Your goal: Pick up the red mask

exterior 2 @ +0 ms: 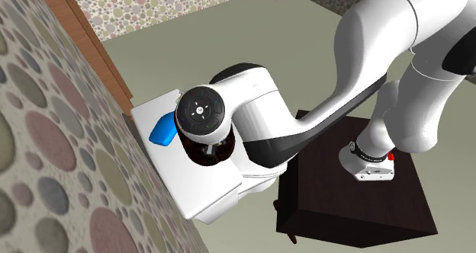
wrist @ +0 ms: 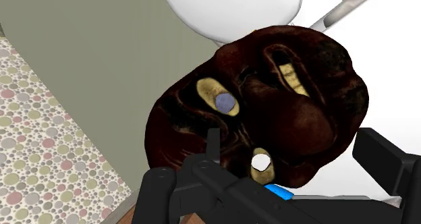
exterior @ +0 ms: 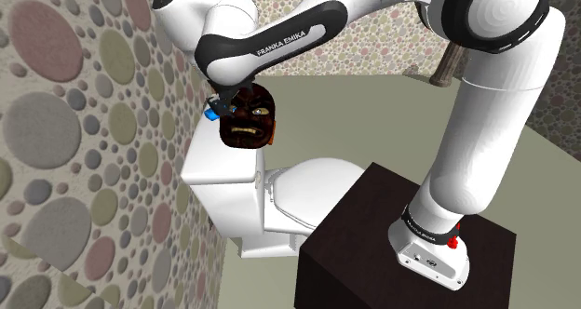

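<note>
Gripper (exterior: 225, 105) is open over the dark red mask (exterior: 249, 117) — resting on the toilet tank (exterior: 216, 165).

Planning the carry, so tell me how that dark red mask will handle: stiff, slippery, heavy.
The mask is probably stiff: it holds its face shape as it rests on the tank. Its bumpy curves may give uneven contact, so it could twist. White shows through its holes, so likely a thin, light shell.

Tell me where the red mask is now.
In the shoulder view, the dark red mask sits under the open gripper left of centre, on the white toilet tank, beside a blue object.
</note>
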